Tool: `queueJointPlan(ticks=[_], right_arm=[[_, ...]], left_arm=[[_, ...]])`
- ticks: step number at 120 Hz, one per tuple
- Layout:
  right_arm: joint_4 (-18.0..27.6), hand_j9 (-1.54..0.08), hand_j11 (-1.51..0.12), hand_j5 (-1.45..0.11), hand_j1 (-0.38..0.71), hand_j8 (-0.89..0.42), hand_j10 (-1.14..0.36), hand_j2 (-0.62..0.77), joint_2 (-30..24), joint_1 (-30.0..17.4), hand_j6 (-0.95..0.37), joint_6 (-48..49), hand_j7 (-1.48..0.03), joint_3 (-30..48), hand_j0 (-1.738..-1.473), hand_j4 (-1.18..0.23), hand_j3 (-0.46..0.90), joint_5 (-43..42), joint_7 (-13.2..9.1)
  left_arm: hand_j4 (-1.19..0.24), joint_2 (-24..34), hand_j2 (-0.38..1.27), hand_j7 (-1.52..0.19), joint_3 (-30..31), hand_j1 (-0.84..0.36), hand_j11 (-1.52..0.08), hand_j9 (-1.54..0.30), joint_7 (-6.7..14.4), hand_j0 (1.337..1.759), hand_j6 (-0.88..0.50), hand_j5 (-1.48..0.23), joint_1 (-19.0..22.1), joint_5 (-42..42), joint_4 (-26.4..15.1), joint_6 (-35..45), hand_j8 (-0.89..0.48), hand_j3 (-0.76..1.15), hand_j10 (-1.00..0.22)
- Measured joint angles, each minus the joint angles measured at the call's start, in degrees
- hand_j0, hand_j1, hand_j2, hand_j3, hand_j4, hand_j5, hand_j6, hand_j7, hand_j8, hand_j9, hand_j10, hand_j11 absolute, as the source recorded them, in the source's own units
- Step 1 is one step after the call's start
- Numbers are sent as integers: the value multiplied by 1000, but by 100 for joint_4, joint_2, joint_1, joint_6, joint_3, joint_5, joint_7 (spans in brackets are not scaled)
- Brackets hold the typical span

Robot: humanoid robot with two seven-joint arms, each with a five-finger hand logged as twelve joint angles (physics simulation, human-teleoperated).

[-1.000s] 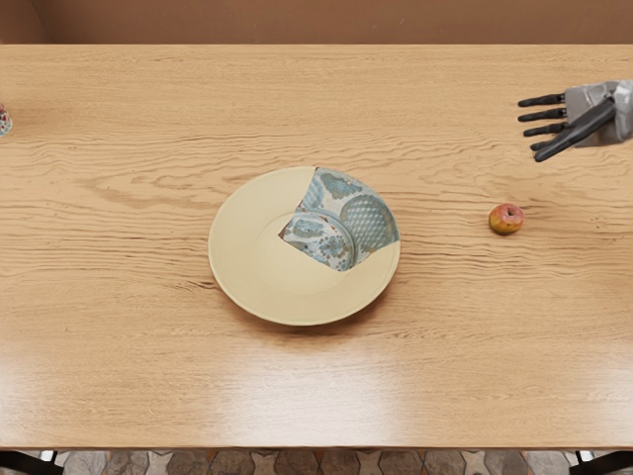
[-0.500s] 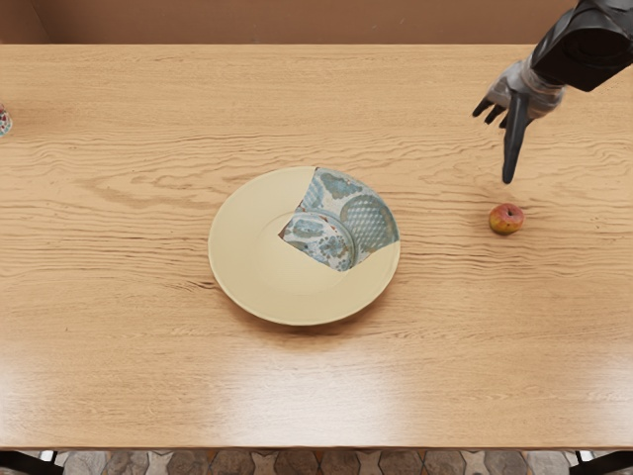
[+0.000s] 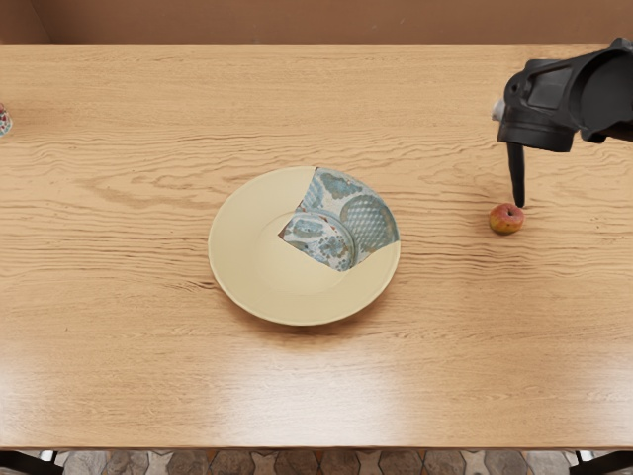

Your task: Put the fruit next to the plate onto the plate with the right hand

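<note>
The right hand (image 3: 532, 111) hangs just over the fruit (image 3: 506, 219), which lies on the table (image 3: 119, 327) apart from the plate (image 3: 252, 272); open or closed, I can't tell from here.

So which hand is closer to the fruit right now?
Right. The right hand hangs just above and behind the fruit, one finger pointing down almost onto it. The left hand is not in view.
</note>
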Motion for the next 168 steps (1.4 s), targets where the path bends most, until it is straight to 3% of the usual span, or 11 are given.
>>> queueJointPlan(ticks=[22, 56, 89, 115, 168], right_arm=[[741, 0, 0, 0, -349, -2, -1, 0, -73, -26, -2, -669, 0, -265, -1658, -1, 0, -10, 0], [930, 0, 0, 0, -349, -1, -1, 1, 26, -469, -2, -1357, 0, -293, -1658, -1, 0, -49, 0], [688, -48, -48, -48, -305, -38, -38, -7, 79, -927, -39, -2045, -48, -276, -1658, -38, 0, -313, 0], [246, -202, -202, -202, -163, -157, -156, -30, 217, -1290, -158, -2305, -202, -259, -1658, -157, 0, -365, 0], [-34, -299, -299, -299, -74, -231, -231, -45, 197, -1465, -232, -2349, -299, -315, -1658, -231, 0, -383, 0]], left_arm=[[-13, 0, 3, -17, 3, 334, -17, -17, 0, 1658, -13, -17, -8, 0, -2, -1, -13, 0, -13], [-13, 0, 3, -17, -2, 334, -17, -17, 0, 1658, -13, -17, -8, 0, -3, 1, -13, 0, -13], [-13, 0, 3, -17, -1, 334, -17, -17, 0, 1658, -13, -17, -25, 0, -23, 2, -13, 0, -13], [-13, 0, 3, -17, 0, 334, -17, -17, 0, 1658, -13, -17, -113, 0, -36, 3, -13, 0, -13], [-13, 0, 3, -17, -7, 334, -17, -17, 0, 1658, -13, -17, -122, 0, -49, 4, -13, 0, -13]])
